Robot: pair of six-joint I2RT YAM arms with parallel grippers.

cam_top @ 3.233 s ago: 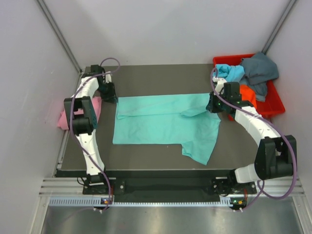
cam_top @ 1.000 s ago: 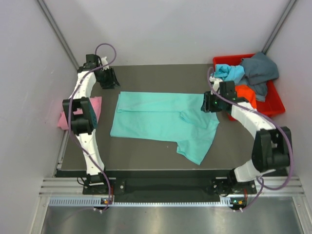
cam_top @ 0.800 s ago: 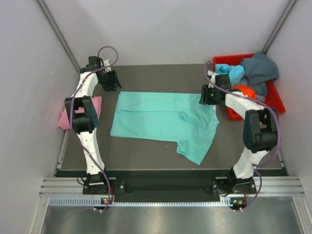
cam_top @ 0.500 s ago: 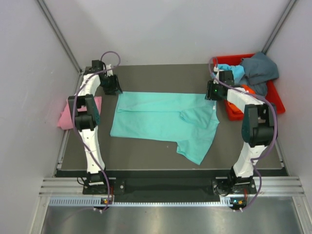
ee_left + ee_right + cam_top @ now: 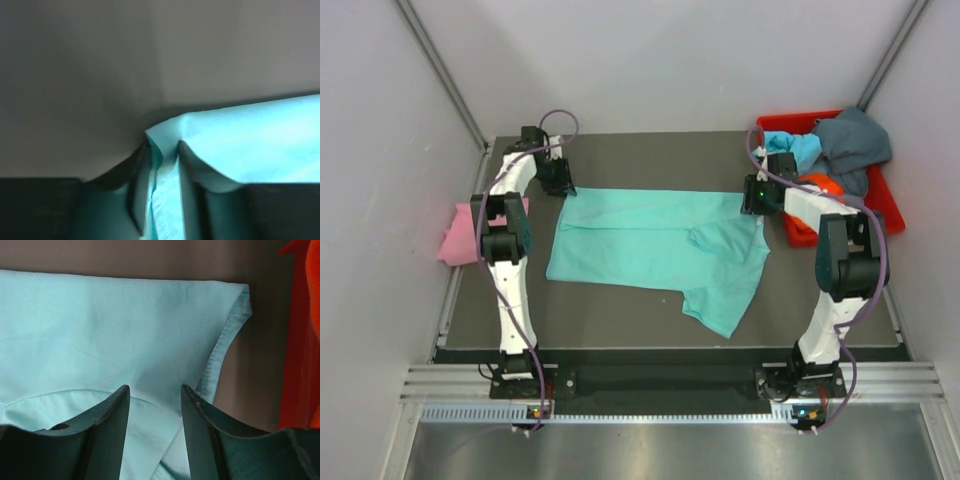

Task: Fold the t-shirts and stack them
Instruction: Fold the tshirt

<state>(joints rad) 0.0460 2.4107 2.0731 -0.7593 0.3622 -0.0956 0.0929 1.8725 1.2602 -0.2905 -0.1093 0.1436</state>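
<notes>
— Where's your left arm?
— Stretched to the far left corner of the teal shirt (image 5: 650,240), which lies flat mid-table (image 5: 620,150). My left gripper (image 5: 162,150) is pinching that corner.
— And the right?
— Bent over the far right corner, beside the red bin (image 5: 880,215). My right gripper (image 5: 154,390) is spread and holds nothing.

Both arms are extending far forward, wrists pitching downward. Left gripper (image 5: 563,188) is pinching a corner of the teal t-shirt (image 5: 650,240) between narrowed jaws. Right gripper (image 5: 155,390) is pointing down, fingers (image 5: 112,415) standing apart.
</notes>
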